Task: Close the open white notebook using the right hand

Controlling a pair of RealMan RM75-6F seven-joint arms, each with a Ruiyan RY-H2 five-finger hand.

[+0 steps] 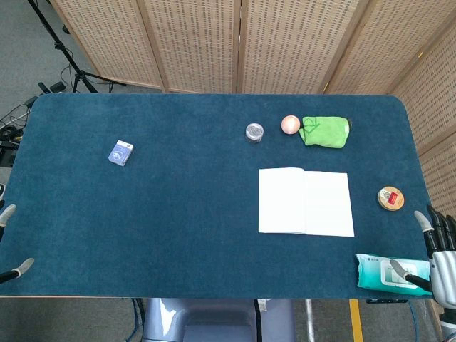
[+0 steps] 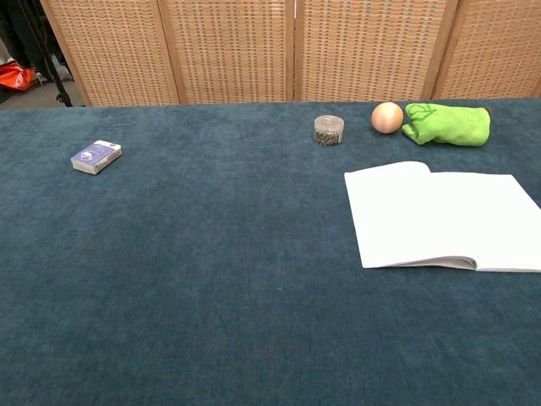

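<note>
Right hand [image 1: 440, 258] empty, fingers spread wide; white notebook [image 1: 306, 202] lying open, well apart, forward-left of it

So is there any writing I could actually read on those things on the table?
Nothing is legible.
Small blue box: print too small.
Round tin: label blurred.
Teal wipes pack: markings unreadable.
White notebook: pages look blank.
</note>
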